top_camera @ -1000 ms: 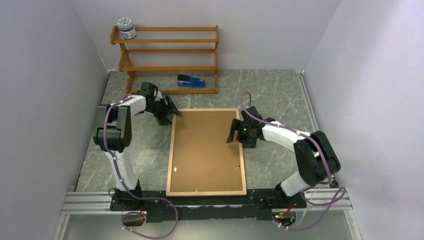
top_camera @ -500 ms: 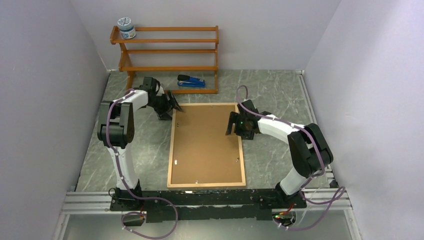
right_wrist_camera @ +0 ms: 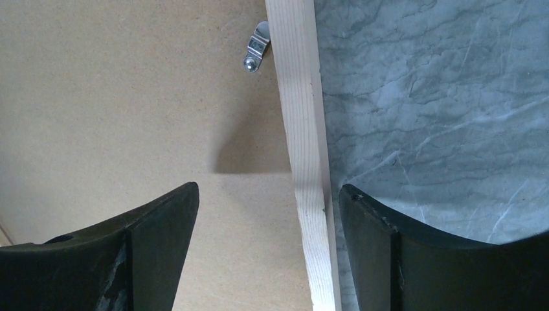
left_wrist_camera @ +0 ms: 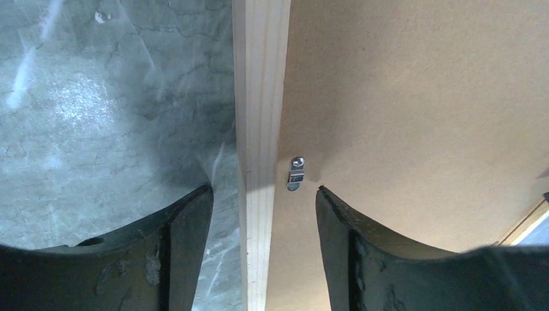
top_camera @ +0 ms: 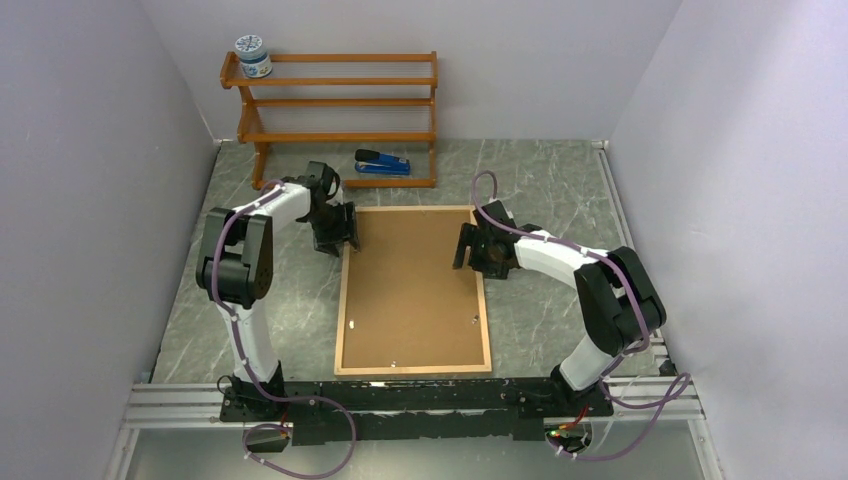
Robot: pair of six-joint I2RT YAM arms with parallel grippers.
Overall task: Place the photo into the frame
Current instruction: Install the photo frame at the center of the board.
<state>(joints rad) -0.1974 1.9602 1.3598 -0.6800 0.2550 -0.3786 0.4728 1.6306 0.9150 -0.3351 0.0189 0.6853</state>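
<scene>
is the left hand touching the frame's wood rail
Apart. In the left wrist view the frame rail runs between the open fingers of the left hand, with table showing on one side and board on the other.

White-and-black arms, purple cables

Pale lilac walls enclose a grey-green marbled table.
</scene>
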